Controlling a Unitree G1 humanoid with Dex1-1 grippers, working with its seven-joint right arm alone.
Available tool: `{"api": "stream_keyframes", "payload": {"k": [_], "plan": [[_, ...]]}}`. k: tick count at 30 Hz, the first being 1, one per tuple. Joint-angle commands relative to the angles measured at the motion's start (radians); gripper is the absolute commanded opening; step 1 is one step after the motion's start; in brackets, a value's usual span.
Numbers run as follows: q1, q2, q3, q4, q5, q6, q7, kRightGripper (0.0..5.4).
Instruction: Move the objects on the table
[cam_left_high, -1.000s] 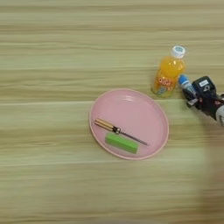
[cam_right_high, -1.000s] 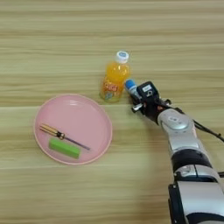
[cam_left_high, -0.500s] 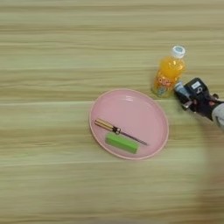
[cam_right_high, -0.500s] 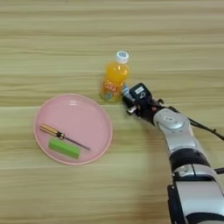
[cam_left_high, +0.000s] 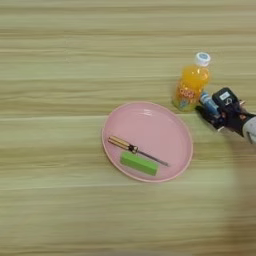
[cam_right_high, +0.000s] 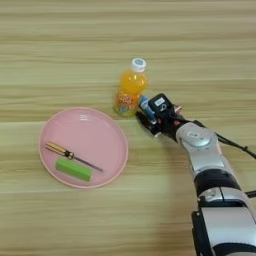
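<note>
Light tan wood with horizontal grain stripes fills both views; this table carries everything in the scene.

Left of centre sits a round pink plate, lying flat. Two things lie inside it. A thin screwdriver with a yellow handle lies on a slant, its handle toward the plate's left rim and its metal shaft running down and right toward the plate's lower right rim. Just below it, close beside the shaft, lies a small green block, also slanted, in the lower part of the plate. Both stay within the rim.

Right of the plate, above its upper right edge and apart from it, stands an orange drink bottle with a white cap, upright on the wood and leaning a little to the right as seen from above.

Directly right of the bottle's base is the right gripper. Its two black fingers are opening around a blue tube with a white label; the tube shows between them, slanted, with its upper end just beside the bottle's lower right side. Whether tube and bottle actually touch cannot be told. The tube is at table level near the bottle, well right of the plate.

Behind the gripper the silver forearm runs down and right, bending toward the bottom right corner of the right eye view, with a dark cable trailing off to the right edge
</note>
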Motion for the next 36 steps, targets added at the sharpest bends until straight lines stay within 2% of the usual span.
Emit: {"api": "stream_keyframes", "payload": {"k": [1, 18, 26, 36], "plan": [[-0.052, -0.049, -0.010, -0.050, 0.003, -0.007, -0.011, 3.76], [-0.008, -0.074, -0.026, -0.173, 0.026, 0.024, 0.070, 5.32], [0.006, -0.096, -0.057, -0.241, 0.048, 0.032, 0.096, 5.37], [0.042, -0.080, -0.102, -0.412, 0.135, 0.069, 0.138, 5.37]]}}
